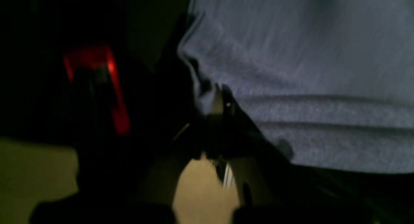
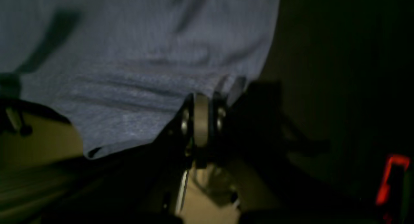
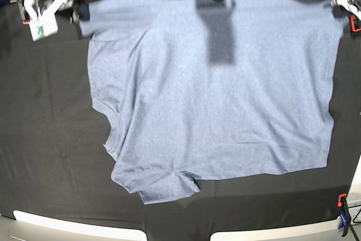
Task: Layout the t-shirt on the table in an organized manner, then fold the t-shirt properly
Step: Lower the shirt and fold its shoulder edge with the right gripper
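Soft, light and limp, the t-shirt (image 3: pixel 214 94) hangs from both closed grippers, the left gripper (image 1: pixel 223 101) and right gripper (image 2: pixel 202 120) pinching its upper edge at top of frame, so hems suit regripping.

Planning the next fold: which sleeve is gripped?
The far sleeve, pinched by the right gripper; the near sleeve lies free on the table.

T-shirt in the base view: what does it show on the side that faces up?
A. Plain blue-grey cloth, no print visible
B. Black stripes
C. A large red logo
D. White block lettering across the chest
A: the t-shirt lies spread on the table, and its upper side is plain heathered blue-grey with no lettering visible.
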Tool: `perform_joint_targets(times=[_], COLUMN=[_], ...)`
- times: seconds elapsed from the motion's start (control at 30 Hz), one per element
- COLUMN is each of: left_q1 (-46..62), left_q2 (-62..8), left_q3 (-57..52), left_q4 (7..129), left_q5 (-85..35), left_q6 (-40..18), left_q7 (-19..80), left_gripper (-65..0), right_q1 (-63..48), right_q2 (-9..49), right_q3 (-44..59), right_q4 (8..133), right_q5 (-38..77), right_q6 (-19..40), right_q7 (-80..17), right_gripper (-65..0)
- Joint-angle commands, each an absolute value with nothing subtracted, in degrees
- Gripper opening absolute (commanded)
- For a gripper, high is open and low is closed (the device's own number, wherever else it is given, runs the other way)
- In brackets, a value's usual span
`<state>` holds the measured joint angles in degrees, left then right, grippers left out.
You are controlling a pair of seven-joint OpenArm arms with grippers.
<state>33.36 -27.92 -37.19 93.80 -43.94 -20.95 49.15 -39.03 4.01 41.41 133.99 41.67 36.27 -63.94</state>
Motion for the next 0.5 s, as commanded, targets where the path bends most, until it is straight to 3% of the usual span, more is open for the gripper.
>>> perform_joint_targets(times=[0.0,0.17,0.47], left_q1=[32.1,26.9,20.3], left_q2=[-29.2,-29.2,-27.7], left_q3=[-37.9,-37.9,-37.9], left_q4=[94.8,93.6,88.2], left_q5=[-43.5,-43.5,-43.5], left_q6=[-19.6,-19.5,-19.7], left_q7=[47.5,46.6,43.5], left_gripper=[-65.0,-65.0,-65.0], right_q1=[-38.2,-33.2,-23.7], right_q2=[4.6,4.6,4.6], right_q3=[41.9,38.9,24.7], right_q4=[135.0,135.0,125.9], right_q5=[41.1,40.9,32.4], right_q6=[36.1,36.2,36.2], right_q7=[-62.1,-61.9,-59.2], right_gripper=[-65.0,-65.0,-65.0])
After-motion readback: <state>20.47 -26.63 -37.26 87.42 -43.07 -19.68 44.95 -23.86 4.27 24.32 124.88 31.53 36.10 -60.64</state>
